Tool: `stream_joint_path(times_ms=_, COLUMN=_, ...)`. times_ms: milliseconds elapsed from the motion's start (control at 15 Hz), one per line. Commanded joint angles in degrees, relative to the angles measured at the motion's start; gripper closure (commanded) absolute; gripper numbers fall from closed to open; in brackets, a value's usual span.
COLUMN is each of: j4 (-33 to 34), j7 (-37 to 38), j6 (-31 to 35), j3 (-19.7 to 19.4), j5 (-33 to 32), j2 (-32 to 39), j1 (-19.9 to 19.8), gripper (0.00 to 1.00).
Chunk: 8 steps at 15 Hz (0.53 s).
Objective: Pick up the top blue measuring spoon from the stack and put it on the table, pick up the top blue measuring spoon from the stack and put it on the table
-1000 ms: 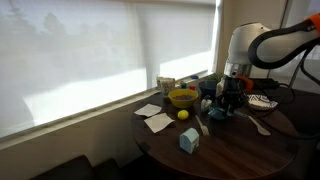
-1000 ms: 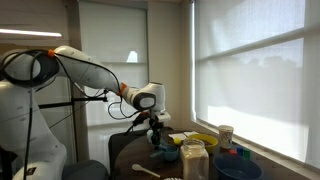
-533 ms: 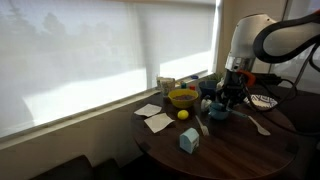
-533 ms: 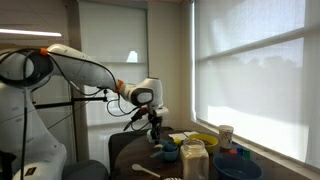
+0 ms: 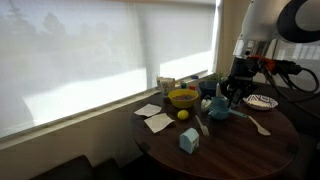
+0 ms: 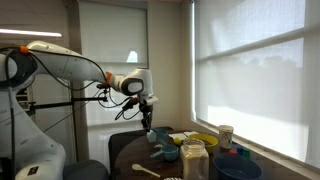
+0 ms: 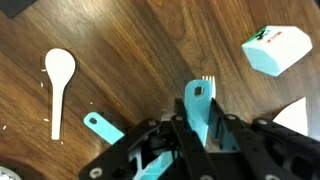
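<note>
My gripper [image 7: 199, 128] is shut on the flat handle of a teal-blue measuring spoon [image 7: 197, 100] and holds it in the air above the round dark wooden table [image 7: 130, 50]. Below it, the handle of another teal spoon of the stack [image 7: 103, 126] sticks out; the rest of the stack is hidden by my fingers. In both exterior views the gripper [image 5: 235, 95] [image 6: 148, 122] hangs above the table [image 5: 235, 150], over the teal stack [image 5: 218, 112].
A white plastic spoon [image 7: 58, 85] lies on the table, and a small light-blue carton [image 7: 275, 48] [image 5: 188, 140] stands nearby. A yellow bowl [image 5: 182, 98], a lemon [image 5: 183, 114], white napkins [image 5: 157, 121] and a glass jar [image 6: 195, 160] share the table.
The arm has risen up and sideways from the stack, lifting the gripper and the teal spoon off the table.
</note>
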Motion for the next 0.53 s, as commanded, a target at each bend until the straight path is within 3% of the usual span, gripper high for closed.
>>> stream_joint_path(times_ms=0, j4=1.5, j7=-2.1, j6=-5.3, j3=1.2, j5=4.2, j2=-0.7, j1=2.8, gripper=0.94)
stream_joint_path(times_ms=333, j4=0.1, j7=-4.1, j6=-4.9, j3=4.3, j5=0.2, j2=3.3, j1=3.1, gripper=0.94)
stream_joint_path(times_ms=400, j4=0.1, j7=-3.2, j6=-6.1, j3=3.7, j5=2.0, j2=0.8, j1=3.3, gripper=0.74)
stream_joint_path(times_ms=467, j4=-0.1, j7=-3.3, j6=-6.0, j3=4.0, j5=1.4, j2=1.7, j1=3.3, gripper=0.74)
